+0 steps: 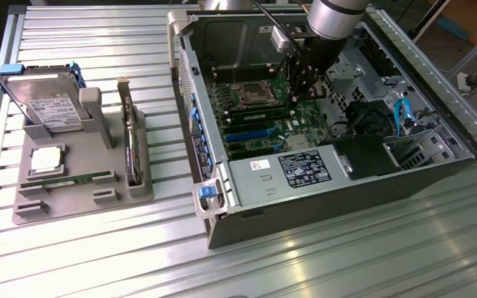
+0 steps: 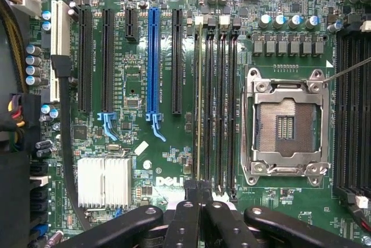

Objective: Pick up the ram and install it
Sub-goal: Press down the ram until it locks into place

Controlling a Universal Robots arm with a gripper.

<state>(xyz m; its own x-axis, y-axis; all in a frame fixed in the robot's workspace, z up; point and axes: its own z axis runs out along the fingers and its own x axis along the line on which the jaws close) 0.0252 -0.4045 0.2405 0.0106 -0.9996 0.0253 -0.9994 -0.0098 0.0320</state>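
The gripper (image 2: 198, 193) is down inside the open computer case (image 1: 263, 214), over the motherboard (image 2: 133, 80). Its jaws are pressed fully together, with no gap between the fingertips. The ram (image 2: 200, 103) stands on edge in the outermost of the memory slots (image 2: 223, 103), on the side away from the processor socket (image 2: 284, 126) and next to the long expansion slots. In the wrist view it shows as a thin pale line running the length of that slot. In the exterior view the ram (image 1: 259, 114) is a green strip with dark chips near the middle of the board, just beside the gripper (image 1: 303, 93). The closed fingertips meet at one end of the stick's upper edge. The view there is cramped, so it is hard to say whether they pinch the edge or only bear down on it, though bearing down looks likelier. A second green stick (image 1: 64, 180) stands on edge in holders near the front edge of the grey tray (image 1: 81, 203), well apart from the case. The ram should handle as light, stiff and thin, but fragile. It will not bend safely, and its chips and contact edge are best left untouched. The place to take hold is the bare long edges or the flat faces near the ends, with any push kept straight down along the slot.
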